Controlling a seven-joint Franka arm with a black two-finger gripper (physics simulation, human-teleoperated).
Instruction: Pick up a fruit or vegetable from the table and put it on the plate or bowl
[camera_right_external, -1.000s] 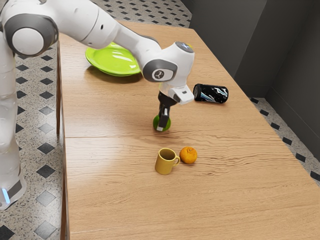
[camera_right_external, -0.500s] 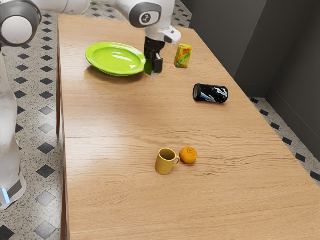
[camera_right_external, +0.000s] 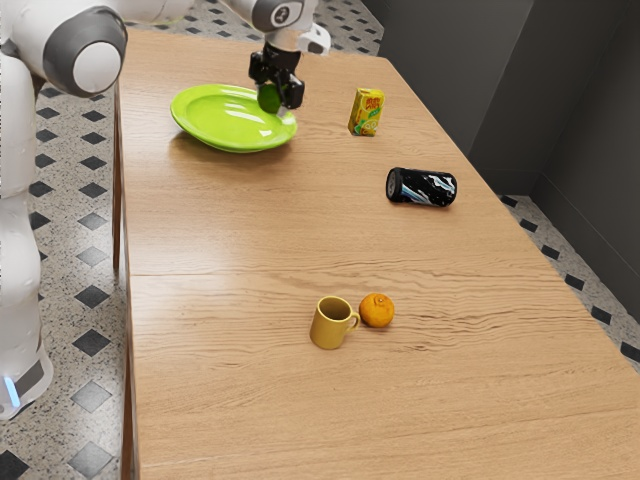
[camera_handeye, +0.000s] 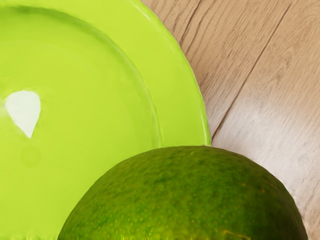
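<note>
The gripper (camera_right_external: 273, 95) is clenching a dark green round fruit (camera_right_external: 269, 98) between its two black fingers, one on each side. It is hanging over the far part of the counter (camera_right_external: 300, 240), at the edge of the lime-green plate (camera_right_external: 215, 115) that lies toward the exterior view's left. Whether the fruit is touching the plate or hovering just above it, I cannot tell.

In the wrist view the fruit (camera_handeye: 185, 195) is sitting right under the hand. The plate's rim (camera_handeye: 195, 100) is curving past beside it, and bare wood grain of the counter (camera_handeye: 260, 75) is showing beyond that rim.

Nothing is lying on the plate's bare surface near the fruit. A yellow juice box (camera_right_external: 366, 111) is standing upright near the plate, toward the exterior view's right, apart from the gripper. Farther along, a dark can (camera_right_external: 421, 187) is lying on its side. Well apart from all this, on the near part of the counter, a yellow mug (camera_right_external: 331, 322) is standing upright. An orange (camera_right_external: 377, 310) is resting just beside the mug's handle side.
</note>
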